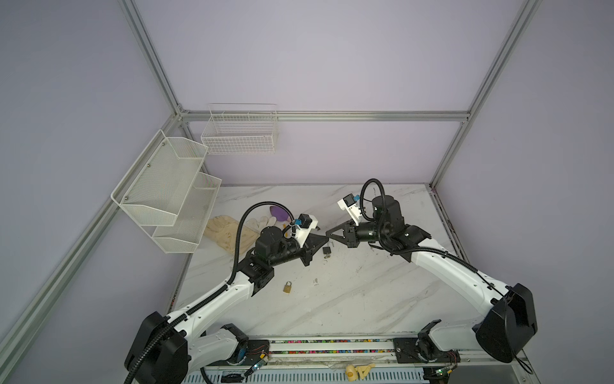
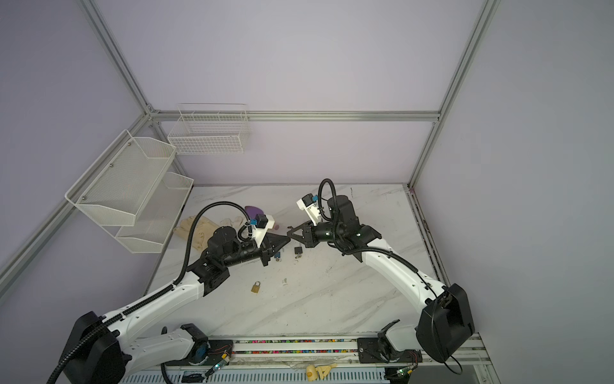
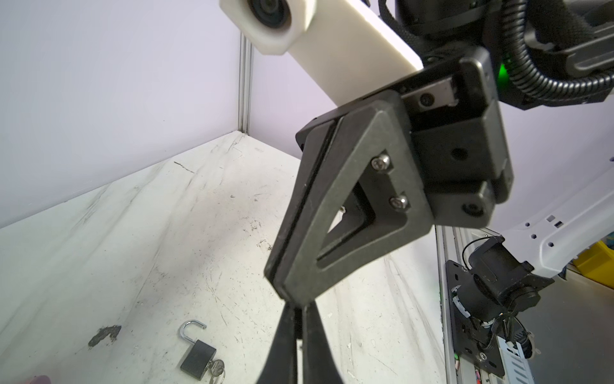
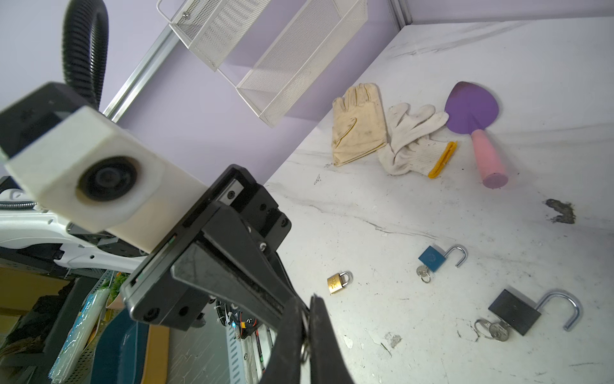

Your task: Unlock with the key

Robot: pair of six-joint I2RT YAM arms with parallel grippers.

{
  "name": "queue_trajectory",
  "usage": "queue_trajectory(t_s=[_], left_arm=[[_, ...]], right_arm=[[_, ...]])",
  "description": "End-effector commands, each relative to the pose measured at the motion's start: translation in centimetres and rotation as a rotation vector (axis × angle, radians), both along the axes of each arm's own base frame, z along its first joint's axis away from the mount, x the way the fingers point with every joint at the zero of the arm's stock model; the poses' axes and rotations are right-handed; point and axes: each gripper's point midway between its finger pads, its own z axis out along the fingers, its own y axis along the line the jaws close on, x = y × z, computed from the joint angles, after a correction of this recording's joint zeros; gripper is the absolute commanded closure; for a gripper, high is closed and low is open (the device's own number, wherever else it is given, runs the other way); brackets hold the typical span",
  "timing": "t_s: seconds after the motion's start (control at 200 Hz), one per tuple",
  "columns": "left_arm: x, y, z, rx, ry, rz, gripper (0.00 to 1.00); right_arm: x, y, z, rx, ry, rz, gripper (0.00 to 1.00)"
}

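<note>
My left gripper (image 1: 321, 234) and right gripper (image 1: 329, 232) meet tip to tip in the air above the middle of the table, in both top views. Both are shut. In the right wrist view the metal ring of the key (image 4: 304, 351) shows between the right gripper's (image 4: 307, 301) fingers, where the left tips press in. The left gripper (image 3: 298, 307) shows only a narrow dark sliver between its fingers. A small brass padlock (image 1: 287, 287) lies shut on the marble table (image 1: 365, 299), nearer the front.
A black padlock (image 4: 518, 316) and a blue padlock (image 4: 432, 258) lie open, each with keys in it, below the grippers. Gloves (image 4: 358, 126) and a purple trowel (image 4: 471, 109) lie at the back left. A mesh shelf (image 1: 166, 189) and a wire basket (image 1: 241, 131) hang on the walls.
</note>
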Motion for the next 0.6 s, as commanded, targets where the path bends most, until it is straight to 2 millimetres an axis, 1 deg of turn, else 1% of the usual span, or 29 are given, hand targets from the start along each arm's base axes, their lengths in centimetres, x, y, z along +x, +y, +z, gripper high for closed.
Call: queue_trajectory(t_s=[0.0,0.1,0.15,0.21,0.335,0.375,0.405,0.475,0.53,0.6], left_arm=[[0.6,0.0,6.1,-0.087,-0.121,0.003,1.0],[0.6,0.3,6.4,-0.088,-0.113,0.021,1.0],[0.9,0.9,6.4,-0.096,-0.093,0.057,1.0],[1.1,1.6,6.5,-0.118,-0.065,0.105,0.88],[0.8,3.2,6.9,-0.206,-0.005,0.186,0.7],[0.6,3.6,7.1,-0.249,0.019,0.202,0.67],[0.4,4.0,7.4,-0.286,0.037,0.211,0.65],[0.6,5.0,8.0,-0.379,0.103,0.265,0.59],[0.7,5.5,8.6,-0.463,0.155,0.282,0.58],[0.9,5.8,9.4,-0.572,0.213,0.285,0.58]], right_arm=[[-0.1,-0.2,1.7,0.039,-0.035,-0.013,1.0],[0.5,-0.5,2.6,0.057,-0.044,-0.063,1.0],[0.8,-0.6,3.2,0.072,-0.051,-0.085,1.0],[1.2,-0.8,3.7,0.093,-0.05,-0.12,1.0],[2.1,-1.3,4.5,0.137,-0.051,-0.202,1.0],[2.4,-1.6,5.0,0.156,-0.054,-0.23,1.0],[2.4,-1.7,5.7,0.187,-0.063,-0.24,1.0],[2.4,-2.0,6.8,0.26,-0.061,-0.267,1.0],[2.4,-2.3,7.6,0.326,-0.055,-0.293,1.0],[2.3,-2.4,7.9,0.397,-0.046,-0.309,1.0]])
